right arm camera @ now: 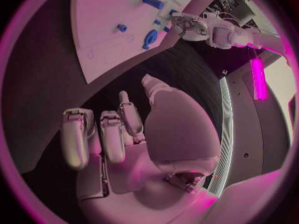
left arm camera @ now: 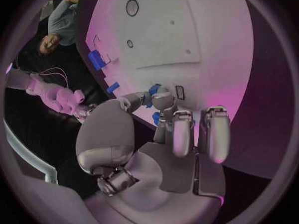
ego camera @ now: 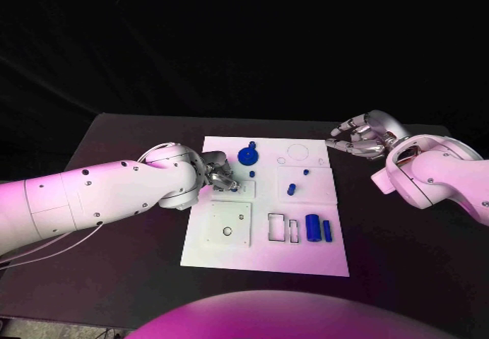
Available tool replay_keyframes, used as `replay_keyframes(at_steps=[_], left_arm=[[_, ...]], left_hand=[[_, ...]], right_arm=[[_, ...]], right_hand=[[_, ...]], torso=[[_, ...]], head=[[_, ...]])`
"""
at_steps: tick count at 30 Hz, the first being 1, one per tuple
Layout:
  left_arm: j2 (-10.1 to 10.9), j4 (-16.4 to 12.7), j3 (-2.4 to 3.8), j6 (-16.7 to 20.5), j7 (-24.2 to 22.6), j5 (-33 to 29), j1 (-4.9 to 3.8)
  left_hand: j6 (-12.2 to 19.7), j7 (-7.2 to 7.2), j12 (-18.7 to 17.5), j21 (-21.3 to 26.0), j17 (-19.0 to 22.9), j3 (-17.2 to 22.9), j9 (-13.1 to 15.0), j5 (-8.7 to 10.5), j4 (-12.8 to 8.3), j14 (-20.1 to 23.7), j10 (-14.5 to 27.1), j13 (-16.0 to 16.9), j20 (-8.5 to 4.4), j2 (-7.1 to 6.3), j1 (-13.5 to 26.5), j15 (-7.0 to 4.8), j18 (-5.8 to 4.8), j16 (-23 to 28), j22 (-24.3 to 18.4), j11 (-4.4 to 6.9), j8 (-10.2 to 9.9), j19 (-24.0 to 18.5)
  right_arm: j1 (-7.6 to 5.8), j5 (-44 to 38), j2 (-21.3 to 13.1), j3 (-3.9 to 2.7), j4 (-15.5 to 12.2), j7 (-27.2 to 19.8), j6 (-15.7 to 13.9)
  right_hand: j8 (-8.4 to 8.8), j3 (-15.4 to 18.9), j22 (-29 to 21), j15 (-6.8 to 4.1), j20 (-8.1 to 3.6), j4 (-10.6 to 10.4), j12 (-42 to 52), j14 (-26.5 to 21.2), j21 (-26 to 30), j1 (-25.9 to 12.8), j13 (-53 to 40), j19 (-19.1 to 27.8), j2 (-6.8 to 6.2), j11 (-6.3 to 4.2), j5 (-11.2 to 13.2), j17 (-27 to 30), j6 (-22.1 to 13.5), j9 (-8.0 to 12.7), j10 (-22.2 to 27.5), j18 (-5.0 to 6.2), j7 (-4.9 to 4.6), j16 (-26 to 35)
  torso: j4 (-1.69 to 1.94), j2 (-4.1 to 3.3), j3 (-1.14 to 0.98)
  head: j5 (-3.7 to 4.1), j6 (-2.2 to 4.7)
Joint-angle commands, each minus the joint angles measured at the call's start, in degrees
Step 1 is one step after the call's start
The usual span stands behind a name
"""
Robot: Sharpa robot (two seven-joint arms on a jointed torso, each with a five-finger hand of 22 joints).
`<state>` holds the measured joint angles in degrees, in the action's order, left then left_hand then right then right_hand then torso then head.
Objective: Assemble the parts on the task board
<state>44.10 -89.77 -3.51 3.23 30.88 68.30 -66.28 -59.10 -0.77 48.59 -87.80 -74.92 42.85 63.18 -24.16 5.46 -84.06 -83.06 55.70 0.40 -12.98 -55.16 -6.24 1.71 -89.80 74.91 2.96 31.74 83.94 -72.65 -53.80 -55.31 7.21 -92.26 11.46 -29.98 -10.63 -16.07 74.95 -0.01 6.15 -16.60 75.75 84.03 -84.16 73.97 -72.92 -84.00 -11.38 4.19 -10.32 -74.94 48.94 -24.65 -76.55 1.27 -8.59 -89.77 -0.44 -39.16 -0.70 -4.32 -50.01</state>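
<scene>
Keep left hand (ego camera: 217,173) pinched on small blue part (left arm camera: 154,89) over task board (ego camera: 306,247) left-centre, lower squarely into its recess, leave empty, loosely curled right hand (ego camera: 364,138) parked beyond far-right corner.

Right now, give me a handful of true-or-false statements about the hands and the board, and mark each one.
1. The left hand is over the task board. True.
2. The right hand holds a blue part. False: it holds nothing and hovers by the board's far right corner.
3. Two blue cylindrical parts lie side by side near the board's near right edge. True.
4. The right hand rests on the middle of the board. False: it is off the board, over the black table.
5. A blue part is at the left hand's fingertips. True.
</scene>
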Motion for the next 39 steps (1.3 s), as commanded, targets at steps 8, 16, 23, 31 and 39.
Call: replay_keyframes(at_steps=[8, 16, 23, 31, 39], left_arm=[[-0.36, 0.29, -0.33, -2.16, 1.23, -1.36, 0.38], [-0.4, 0.47, -0.33, -2.33, 1.48, -1.53, 0.37], [-0.44, 0.67, -0.32, -2.39, 1.77, -1.67, 0.37], [-0.5, 0.88, -0.32, -2.17, 2.09, -1.76, 0.36], [-0.56, 1.1, -0.32, -2.09, 2.34, -1.78, 0.36]], left_hand=[[-0.2, 0.57, 0.26, -0.32, -15.08, 2.3, 0.0, 1.55, -1.68, -5.94, -0.49, 0.11, -0.46, -0.08, 1.28, -0.49, -1.09, -0.2, 13.47, 0.2, -0.22, 4.42], [-0.55, 0.62, 0.41, -0.28, -15.08, 0.61, 0.01, 2.71, -0.24, -5.94, -0.51, 0.07, -0.53, -0.49, 2.19, -0.54, -1.09, -0.2, 13.48, 0.26, -0.24, 4.42], [-0.84, 0.63, 0.61, -0.33, -15.08, -2.09, -0.01, 3.38, 1.5, -5.94, -0.51, 0.08, -0.57, -0.64, 2.82, -0.57, -1.11, -0.2, 13.56, 0.27, -0.34, 4.49], [-1.16, 0.6, 0.84, -0.41, -15.08, -6.38, 0.04, 3.02, 4.03, -5.94, -0.49, 0.06, -0.61, -0.68, 2.96, -0.58, -1.15, -0.2, 13.68, 0.25, -0.45, 4.58], [-1.28, 0.6, 0.9, -0.43, -15.08, -8.39, 0.13, 2.39, 5.21, -5.94, -0.47, 0.02, -0.63, -0.58, 2.72, -0.59, -1.16, -0.2, 13.72, 0.24, -0.45, 4.61]], right_arm=[[0.07, -0.19, 0.1, 0.0, 0.05, -0.28, -0.1], [0.11, -0.17, 0.1, 0.0, 0.06, -0.32, -0.18], [0.12, -0.13, 0.1, 0.0, 0.07, -0.36, -0.32], [0.12, -0.1, 0.06, 0.0, 0.06, -0.36, -0.55], [0.12, -0.08, 0.02, 0.0, 0.05, -0.35, -0.7]], right_hand=[[-0.21, -0.37, 11.28, -0.04, 0.04, 0.05, -0.31, 5.7, 0.39, -0.75, 0.11, -1.74, -0.19, -0.3, -0.39, -14.05, 0.29, -0.1, 0.27, 0.5, 0.08, 0.17], [-0.22, -0.37, 11.26, -0.04, 0.04, 0.03, -0.37, 5.68, 0.44, -0.82, 0.17, -1.71, -0.21, -0.3, -0.38, -13.96, 0.28, -0.1, 0.32, 0.51, 0.08, 0.21], [-0.23, -0.33, 11.19, -0.04, 0.03, -0.01, -0.44, 5.64, 0.56, -1.06, 0.26, -1.64, -0.26, -0.3, -0.32, -13.83, 0.25, -0.11, 0.38, 0.54, 0.07, 0.26], [-0.29, -0.22, 11.16, -0.05, 0.02, -0.04, -0.4, 5.62, 0.63, -1.63, 0.23, -1.61, -0.32, -0.29, -0.03, -13.74, 0.19, -0.14, 0.34, 0.56, 0.08, 0.3], [-0.35, -0.12, 11.15, -0.05, 0.01, -0.04, -0.44, 5.59, 0.68, -2.12, 0.3, -1.6, -0.3, -0.3, 0.46, -13.64, 0.14, -0.16, 0.37, 0.56, 0.08, 0.34]], torso=[[0.01, -0.05, 0.03], [0.01, -0.03, 0.04], [0.02, -0.02, 0.02], [0.0, -0.02, 0.03], [0.02, -0.01, 0.04]], head=[[0.11, 0.01], [0.16, 0.01], [0.22, 0.01], [0.23, 0.01], [0.23, 0.01]])
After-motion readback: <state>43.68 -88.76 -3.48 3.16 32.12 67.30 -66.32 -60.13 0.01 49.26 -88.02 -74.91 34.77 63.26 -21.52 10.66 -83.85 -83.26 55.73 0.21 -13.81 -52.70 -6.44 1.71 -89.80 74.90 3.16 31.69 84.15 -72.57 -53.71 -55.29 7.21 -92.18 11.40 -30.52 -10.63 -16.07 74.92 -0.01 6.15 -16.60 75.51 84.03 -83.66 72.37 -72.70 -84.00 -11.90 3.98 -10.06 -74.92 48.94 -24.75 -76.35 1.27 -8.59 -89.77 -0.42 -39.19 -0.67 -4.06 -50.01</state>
